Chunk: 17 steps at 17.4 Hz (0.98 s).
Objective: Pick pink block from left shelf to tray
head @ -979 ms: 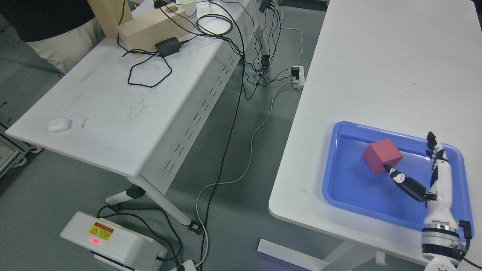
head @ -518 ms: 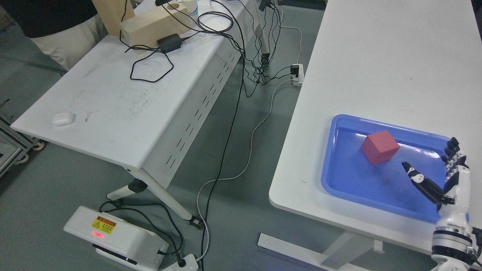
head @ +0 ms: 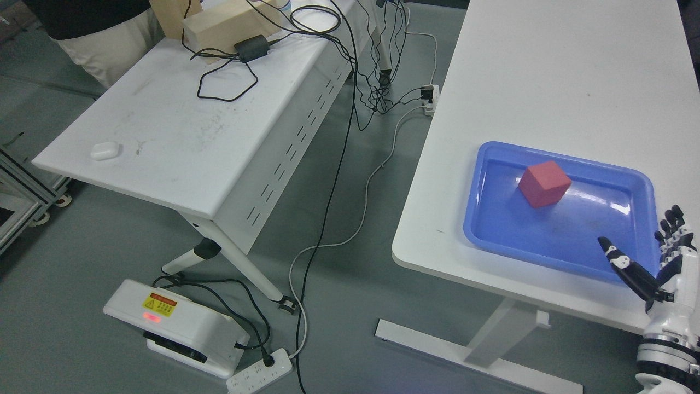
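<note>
Block (head: 544, 184) in tray (head: 552, 251), toward its far side. Tray on near middle part of right table (head: 547, 71). Right hand (head: 659, 262) at tray's near right corner, apart from block, thumb over tray's near rim. Left table (head: 180, 142) across floor gap from right table. Earbud case (head: 105, 150) on left table near its left edge; power adapter (head: 252, 47) and wooden block (head: 224, 24) at its far end. Person (head: 98, 27) behind left table's far left corner. Cables (head: 350, 109) hanging in gap between tables. Power box (head: 175, 325) and power strip (head: 260, 372) on floor before left table.

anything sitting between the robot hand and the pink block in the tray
Nothing: in the head view only bare blue plastic tray floor lies between the open right robot hand and the pink cube block.
</note>
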{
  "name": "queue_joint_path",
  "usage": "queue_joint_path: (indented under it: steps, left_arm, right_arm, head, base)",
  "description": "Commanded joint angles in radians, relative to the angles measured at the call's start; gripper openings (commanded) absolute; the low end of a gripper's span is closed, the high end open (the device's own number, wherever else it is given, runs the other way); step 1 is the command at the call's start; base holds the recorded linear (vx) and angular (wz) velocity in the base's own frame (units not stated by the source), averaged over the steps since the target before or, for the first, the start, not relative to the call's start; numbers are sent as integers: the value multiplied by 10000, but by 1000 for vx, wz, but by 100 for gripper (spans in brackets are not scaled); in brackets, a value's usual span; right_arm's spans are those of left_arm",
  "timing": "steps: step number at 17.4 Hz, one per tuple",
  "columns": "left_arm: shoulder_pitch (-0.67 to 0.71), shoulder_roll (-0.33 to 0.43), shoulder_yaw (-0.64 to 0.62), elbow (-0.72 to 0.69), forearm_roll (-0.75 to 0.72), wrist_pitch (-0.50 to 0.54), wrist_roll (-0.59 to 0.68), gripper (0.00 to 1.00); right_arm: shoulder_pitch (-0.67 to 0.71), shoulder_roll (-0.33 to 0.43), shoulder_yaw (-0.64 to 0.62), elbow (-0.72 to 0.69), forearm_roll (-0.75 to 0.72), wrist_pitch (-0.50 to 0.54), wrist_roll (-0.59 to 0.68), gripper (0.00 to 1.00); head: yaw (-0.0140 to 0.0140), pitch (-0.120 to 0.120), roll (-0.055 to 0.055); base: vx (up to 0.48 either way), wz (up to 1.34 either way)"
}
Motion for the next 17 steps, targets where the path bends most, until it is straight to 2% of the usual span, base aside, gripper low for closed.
queue_joint_path:
  steps: [1, 17]
  left_arm:
    - [91, 175, 0, 0, -15, -8, -6, 100]
    - [91, 175, 0, 0, -15, -8, -6, 100]
  right_arm:
    - [28, -239, -274, 5, -63, 14, 6, 100]
    - [59, -239, -274, 35, -63, 14, 22, 100]
  head:
    - [0, 0, 0]
    - [0, 0, 0]
  base:
    - [-124, -20]
    - [-83, -154]
